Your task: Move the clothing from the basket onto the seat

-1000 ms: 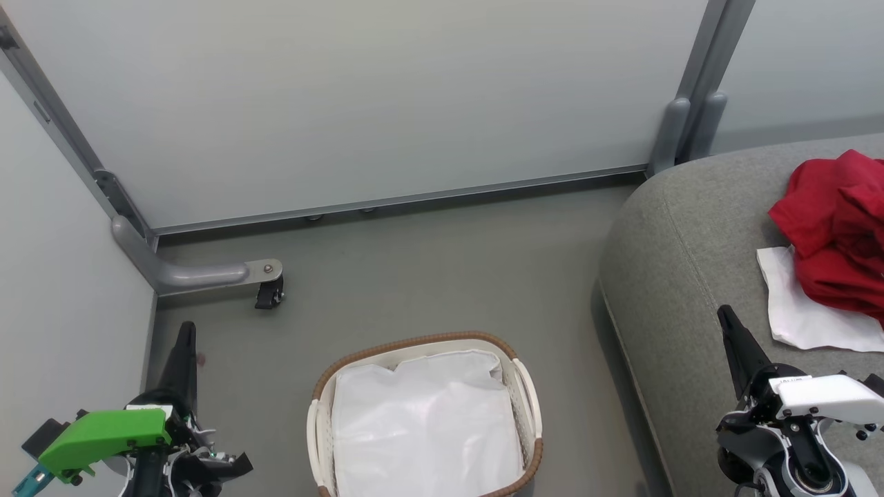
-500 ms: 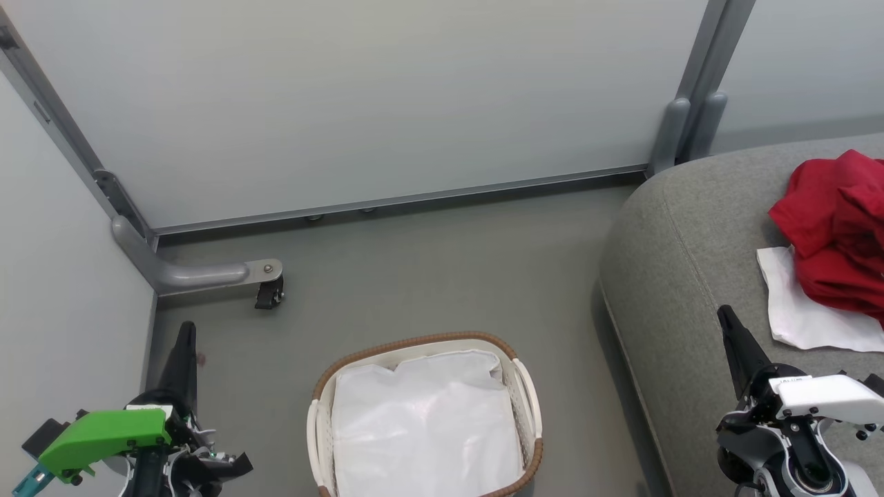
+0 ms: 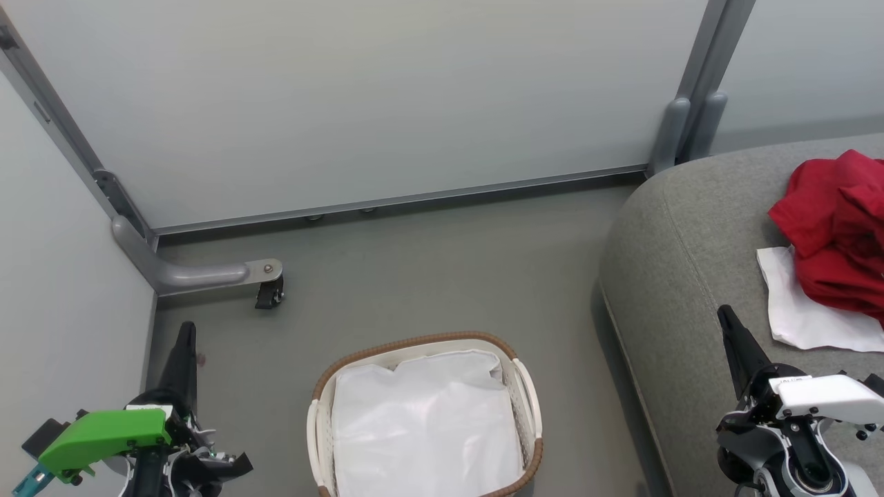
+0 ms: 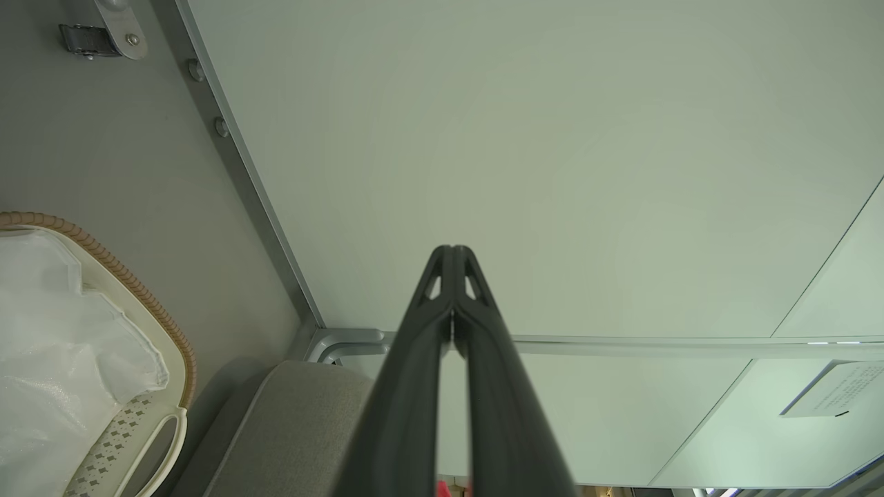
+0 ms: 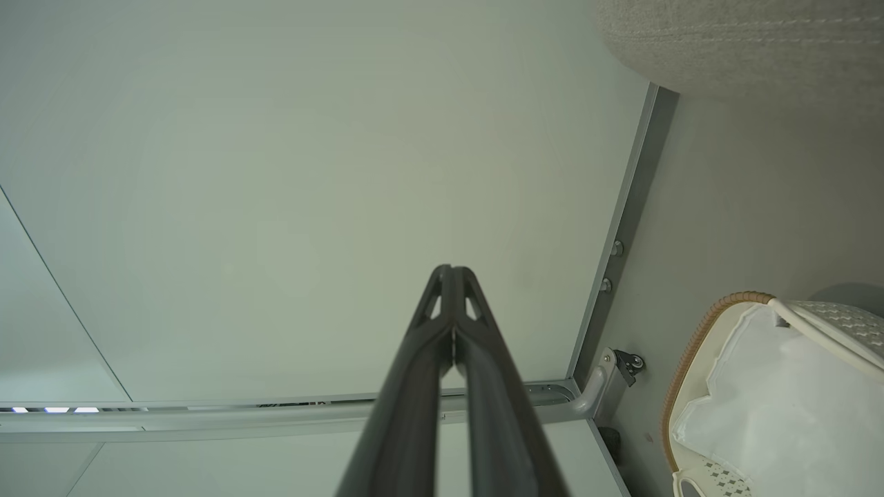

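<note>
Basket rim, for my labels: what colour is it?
Brown and woven; the basket rim shows best in the head view.

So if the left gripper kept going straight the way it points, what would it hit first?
Probably the pale grey flat wall panel; the left gripper aims at it, nothing between, depth unclear.

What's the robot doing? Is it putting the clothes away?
It's moving laundry from a basket to a sofa, and it looks about finished. The red clothing is lying in a heap on the grey seat. The basket sits on the floor with just its white liner inside. The left end effector and the right end effector are both shut and holding nothing, one on each side of the basket.
</note>
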